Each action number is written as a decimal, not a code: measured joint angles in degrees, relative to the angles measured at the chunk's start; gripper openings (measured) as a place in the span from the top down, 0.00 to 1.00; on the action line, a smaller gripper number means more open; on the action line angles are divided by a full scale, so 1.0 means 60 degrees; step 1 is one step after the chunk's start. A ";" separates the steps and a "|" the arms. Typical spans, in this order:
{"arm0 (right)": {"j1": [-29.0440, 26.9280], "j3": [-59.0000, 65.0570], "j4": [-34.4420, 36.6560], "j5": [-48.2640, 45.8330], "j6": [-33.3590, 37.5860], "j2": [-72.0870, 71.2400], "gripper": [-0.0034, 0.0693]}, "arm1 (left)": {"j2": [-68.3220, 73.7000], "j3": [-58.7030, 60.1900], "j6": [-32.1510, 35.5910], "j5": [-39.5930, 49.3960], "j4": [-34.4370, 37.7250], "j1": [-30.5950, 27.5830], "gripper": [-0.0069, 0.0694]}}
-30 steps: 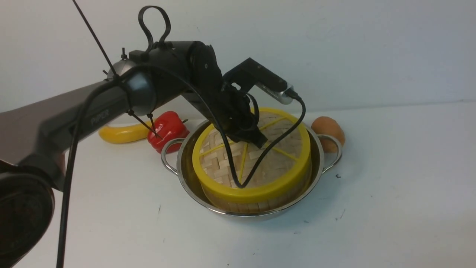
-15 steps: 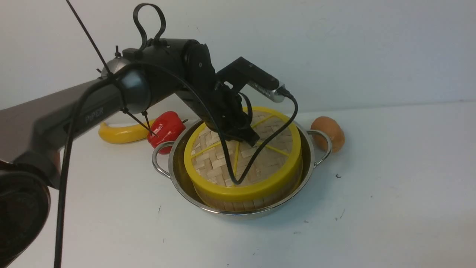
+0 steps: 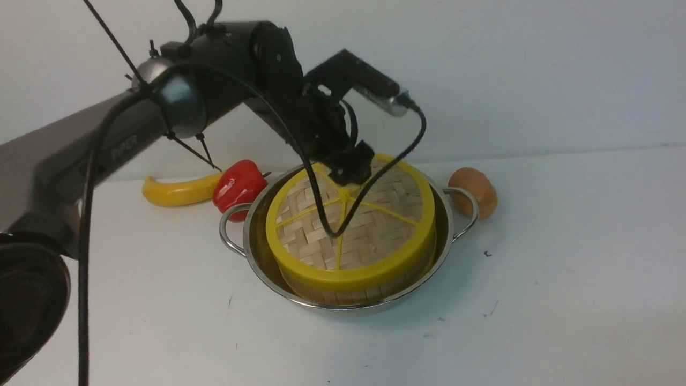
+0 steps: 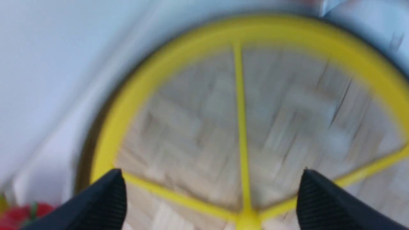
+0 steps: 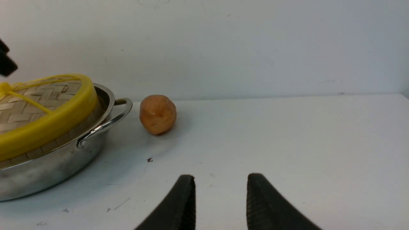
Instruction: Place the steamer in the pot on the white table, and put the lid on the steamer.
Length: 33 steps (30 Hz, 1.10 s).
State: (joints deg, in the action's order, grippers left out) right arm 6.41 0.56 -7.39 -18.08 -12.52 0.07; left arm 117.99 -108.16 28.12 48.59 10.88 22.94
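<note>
The shiny pot (image 3: 252, 238) stands on the white table (image 3: 563, 268). The steamer sits inside it; only its wooden-strip wall (image 3: 353, 296) shows under the lid. The woven lid (image 3: 375, 236) with its yellow rim and spokes lies flat on the steamer. My left gripper (image 3: 351, 169) hovers just above the lid's centre knob (image 3: 345, 194), open and empty. In the left wrist view the gripper (image 4: 211, 172) is spread wide over the blurred lid (image 4: 287, 111). My right gripper (image 5: 219, 179) is open and empty, well above the table, right of the pot (image 5: 48, 172).
A red pepper (image 3: 238, 187) and a yellow banana (image 3: 177, 193) lie behind the pot on its left. A brown potato (image 3: 474, 187) lies by the pot's right handle, also in the right wrist view (image 5: 157, 114). A wall closes the table's far edge.
My left gripper has lifted off the lid's centre and moved up and back, baring the knob. The pot with steamer and lid first slid a little to the left, then stayed still.
</note>
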 joint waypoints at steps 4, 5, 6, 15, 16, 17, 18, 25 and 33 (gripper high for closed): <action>0.0000 0.0000 0.0000 0.0000 0.0000 0.0000 0.62 | -0.0845 -0.0819 -0.0701 -0.0021 0.0731 0.0008 0.06; 0.0000 0.0000 0.0000 0.0000 0.0000 0.0000 0.62 | -0.1061 -0.0887 -0.0860 -0.0021 0.0862 0.0008 0.07; 0.0000 0.0000 0.0000 0.0000 0.0000 0.0000 0.62 | -0.1332 -0.0934 -0.1032 -0.0021 0.1000 0.0008 0.10; 0.0000 0.0000 0.0000 0.0000 0.0000 0.0000 0.62 | -0.2835 -0.0996 -0.1787 -0.0041 0.2071 0.0008 0.44; 0.0000 0.0000 0.0000 0.0000 0.0000 0.0000 0.62 | -0.2864 -0.0996 -0.1787 -0.0070 0.2075 0.0008 0.47; 0.0000 0.0000 0.0000 0.0000 0.0000 0.0000 0.62 | -0.2868 -0.1000 -0.1787 -0.0120 0.2075 -0.0002 0.50; 0.0000 0.0000 0.0000 0.0000 0.0000 0.0000 0.62 | -0.2868 -0.1000 -0.1777 -0.0256 0.2062 -0.0020 0.53; 0.0000 0.0000 0.0000 0.0000 0.0000 0.0000 0.62 | -0.2868 -0.1000 -0.1633 -0.1374 0.1671 -0.0114 0.73; 0.0000 0.0000 0.0000 0.0000 0.0000 0.0000 0.62 | -0.5066 0.0709 -0.1527 -0.1471 0.1227 -0.0169 0.79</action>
State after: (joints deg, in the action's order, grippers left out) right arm 6.41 0.56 -7.39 -18.08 -12.52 0.07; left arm 87.60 -103.90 18.96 39.76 18.25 21.93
